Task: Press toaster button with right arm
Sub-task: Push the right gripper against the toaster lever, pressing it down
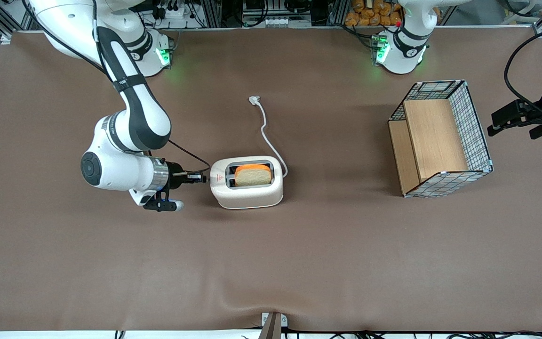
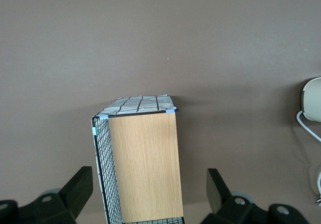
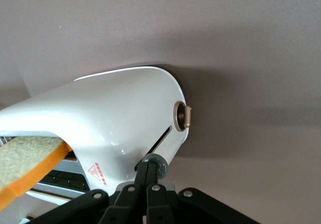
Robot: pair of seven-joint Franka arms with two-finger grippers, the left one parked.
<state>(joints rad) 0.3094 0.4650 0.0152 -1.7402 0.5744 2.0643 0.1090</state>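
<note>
On the brown bench (image 1: 299,263), the toaster (image 1: 247,195) sits mid-bench with bread in a slot, and my claw (image 3: 150,176), fingers pinched together, touches the toaster button (image 3: 156,163) on its narrow end, so the press is underway and next needs a firm downward push.

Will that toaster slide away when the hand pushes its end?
Possibly. The toaster looks small and light, sitting loose on a smooth brown table cover. The shut hand pushes the toaster button downward, from high on the toaster's end, so sliding seems less likely.
</note>
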